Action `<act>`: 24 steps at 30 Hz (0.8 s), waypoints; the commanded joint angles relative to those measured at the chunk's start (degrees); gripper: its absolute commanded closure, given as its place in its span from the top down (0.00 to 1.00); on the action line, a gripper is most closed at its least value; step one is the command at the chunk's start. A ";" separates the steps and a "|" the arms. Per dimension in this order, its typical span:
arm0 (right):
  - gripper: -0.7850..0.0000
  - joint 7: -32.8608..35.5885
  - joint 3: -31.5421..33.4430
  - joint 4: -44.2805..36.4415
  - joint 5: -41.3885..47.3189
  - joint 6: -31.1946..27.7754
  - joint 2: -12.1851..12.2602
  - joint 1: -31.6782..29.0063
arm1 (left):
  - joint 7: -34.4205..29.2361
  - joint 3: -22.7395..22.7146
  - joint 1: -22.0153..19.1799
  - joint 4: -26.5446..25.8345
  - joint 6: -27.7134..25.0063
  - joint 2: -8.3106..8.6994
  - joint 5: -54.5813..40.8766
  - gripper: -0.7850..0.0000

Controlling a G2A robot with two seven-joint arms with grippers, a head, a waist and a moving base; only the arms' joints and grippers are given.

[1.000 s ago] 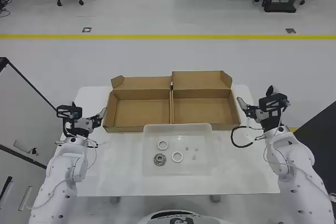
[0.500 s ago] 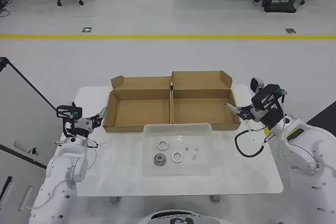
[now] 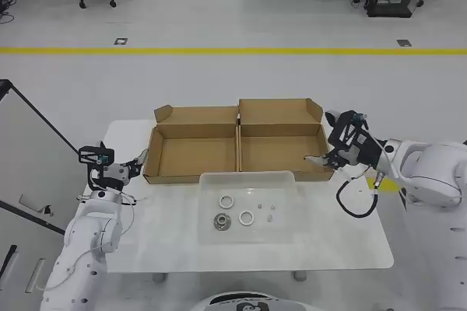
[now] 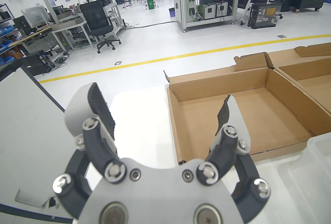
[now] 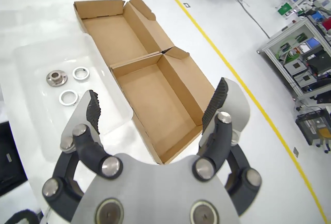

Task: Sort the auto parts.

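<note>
Right gripper (image 5: 156, 95) (image 3: 321, 155): its jaws stood wide apart with nothing between them, hanging over the right end of the right-hand cardboard box (image 3: 284, 152) (image 5: 155, 80).
Left gripper (image 4: 160, 95) (image 3: 138, 162): it was spread wide too and held nothing, off the outer wall of the left-hand cardboard box (image 3: 191, 155) (image 4: 232, 116), above the table's left edge.
Boxes: the two sat side by side with walls touching at the far side of the table (image 3: 335, 233), flaps up at the back, and I saw only bare cardboard on their floors.
Clear tray (image 3: 247, 176) (image 5: 121, 118): it lay just in front of the boxes, its back rim against their front walls where they joined.
Flanged hub (image 3: 222, 222) (image 5: 56, 78): a grey metal piece with a centre bore, flat on the tray floor towards the left.
First ring (image 3: 226, 200) (image 5: 81, 73): pale metal, just behind the hub, nearer the boxes.
Second ring (image 3: 247, 218) (image 5: 68, 97): the same sort, just to the hub's right.
Small bits (image 3: 268, 213): a few tiny pieces lay right of the rings, too small for me to tell what they were.
</note>
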 commanded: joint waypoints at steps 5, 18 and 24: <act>1.00 1.81 -7.03 2.55 0.38 0.28 1.77 5.41 | 0.00 0.00 0.00 0.00 0.00 0.00 0.00 1.00; 1.00 6.57 -27.99 9.26 8.54 5.04 7.08 19.13 | 0.00 0.00 0.00 0.00 0.00 0.00 0.00 1.00; 1.00 8.80 -38.95 11.00 14.06 7.26 10.32 26.50 | 0.00 0.00 0.00 0.00 0.00 0.00 0.00 1.00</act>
